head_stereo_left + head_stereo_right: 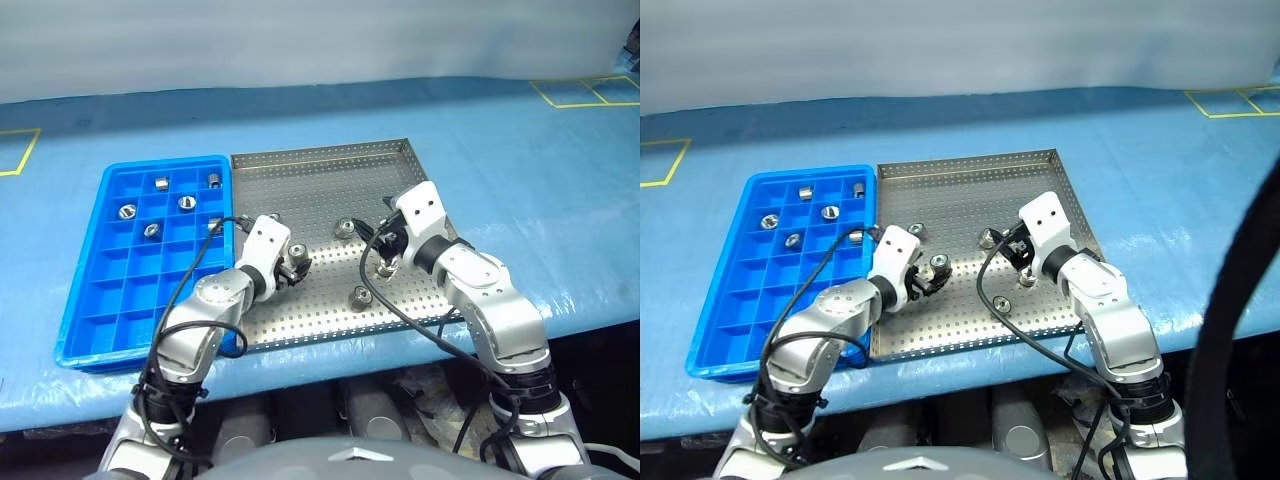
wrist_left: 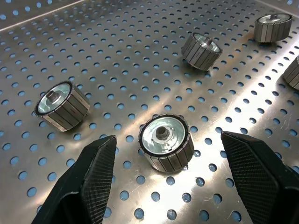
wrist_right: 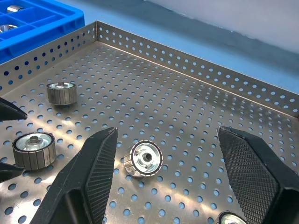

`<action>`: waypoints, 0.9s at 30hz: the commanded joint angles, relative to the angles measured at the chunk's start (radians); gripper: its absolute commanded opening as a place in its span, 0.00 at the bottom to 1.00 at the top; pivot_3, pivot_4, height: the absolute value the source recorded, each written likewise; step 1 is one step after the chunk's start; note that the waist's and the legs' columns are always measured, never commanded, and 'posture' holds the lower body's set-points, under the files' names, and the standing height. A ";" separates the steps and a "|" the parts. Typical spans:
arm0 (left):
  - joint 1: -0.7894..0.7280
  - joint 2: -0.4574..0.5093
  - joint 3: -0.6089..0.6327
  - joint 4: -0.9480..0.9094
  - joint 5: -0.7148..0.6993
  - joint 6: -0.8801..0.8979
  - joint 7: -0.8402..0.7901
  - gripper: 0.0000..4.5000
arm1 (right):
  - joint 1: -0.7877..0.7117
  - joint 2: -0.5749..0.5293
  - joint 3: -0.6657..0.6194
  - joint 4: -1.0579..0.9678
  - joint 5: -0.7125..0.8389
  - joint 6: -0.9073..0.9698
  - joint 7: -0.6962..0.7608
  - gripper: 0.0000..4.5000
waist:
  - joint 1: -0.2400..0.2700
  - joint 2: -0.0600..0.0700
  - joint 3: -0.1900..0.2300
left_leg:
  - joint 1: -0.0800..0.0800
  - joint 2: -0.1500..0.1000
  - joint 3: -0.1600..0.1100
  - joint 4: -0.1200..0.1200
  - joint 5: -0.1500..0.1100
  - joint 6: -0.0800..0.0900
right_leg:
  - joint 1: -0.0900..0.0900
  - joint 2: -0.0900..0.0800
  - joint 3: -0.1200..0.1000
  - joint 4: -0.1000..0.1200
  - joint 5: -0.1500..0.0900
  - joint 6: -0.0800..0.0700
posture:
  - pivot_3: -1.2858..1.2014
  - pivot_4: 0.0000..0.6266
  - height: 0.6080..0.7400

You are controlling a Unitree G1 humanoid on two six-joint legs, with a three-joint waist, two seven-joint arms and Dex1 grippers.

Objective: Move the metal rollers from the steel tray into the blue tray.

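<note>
The steel tray (image 1: 330, 180) fills the frame's centre, the blue tray (image 1: 95, 300) touching its left side with several rollers in its upper compartments. Left gripper (image 2: 166, 175), fingers spread, brackets a metal roller (image 2: 166, 142) on the perforated floor; right gripper (image 3: 166, 175), spread too, frames another roller (image 3: 144, 159)

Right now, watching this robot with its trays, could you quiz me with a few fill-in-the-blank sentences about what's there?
1. The left pincer has its fingers ____ on either side of a metal roller.
2. The rollers already moved lie in the ____ tray.
3. The steel tray has a floor full of small ____.
4. The right pincer is ____.

Missing words: open; blue; holes; open
</note>
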 commanded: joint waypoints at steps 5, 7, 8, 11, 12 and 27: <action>-0.041 -0.012 -0.056 0.047 0.015 -0.001 -0.005 0.87 | -0.006 0.001 -0.021 -0.050 0.008 -0.017 -0.012 0.80 | 0.001 0.000 0.000 | 0.000 0.000 0.000 0.000 0.000 0.000 | 0.000 0.000 0.000 0.000 0.000 0.000 | 0.43 0.24 1.00; -0.051 -0.016 -0.069 0.066 0.019 -0.012 -0.005 0.87 | -0.005 0.001 -0.020 -0.051 0.009 -0.017 -0.013 0.80 | 0.001 0.000 0.000 | 0.000 0.000 0.000 0.000 0.000 0.000 | 0.000 0.000 0.000 0.000 0.000 0.000 | 0.43 0.24 1.00; -0.057 -0.018 -0.075 0.079 0.023 -0.019 -0.003 0.87 | -0.005 0.001 -0.020 -0.052 0.010 -0.017 -0.013 0.80 | 0.001 0.000 0.000 | 0.000 0.000 0.000 0.000 0.000 0.000 | 0.000 0.000 0.000 0.000 0.000 0.000 | 0.43 0.24 1.00; -0.071 -0.026 -0.084 0.108 0.033 -0.033 -0.003 0.87 | -0.005 0.001 -0.019 -0.053 0.011 -0.017 -0.015 0.80 | 0.001 0.000 0.000 | 0.000 0.000 0.000 0.000 0.000 0.000 | 0.000 0.000 0.000 0.000 0.000 0.000 | 0.43 0.24 1.00; -0.075 -0.030 -0.086 0.120 0.037 -0.039 -0.004 0.87 | -0.005 0.002 -0.019 -0.054 0.012 -0.017 -0.016 0.80 | 0.001 0.000 0.000 | 0.000 0.000 0.000 0.000 0.000 0.000 | 0.000 0.000 0.000 0.000 0.000 0.000 | 0.43 0.24 1.00; -0.084 -0.091 -0.054 0.204 0.052 -0.078 -0.006 0.44 | 0.000 -0.001 -0.026 -0.065 0.009 -0.014 -0.027 0.80 | 0.000 0.001 0.000 | 0.000 -0.001 0.000 0.001 0.000 0.000 | 0.000 -0.001 0.000 0.000 0.000 0.000 | 0.43 0.24 1.00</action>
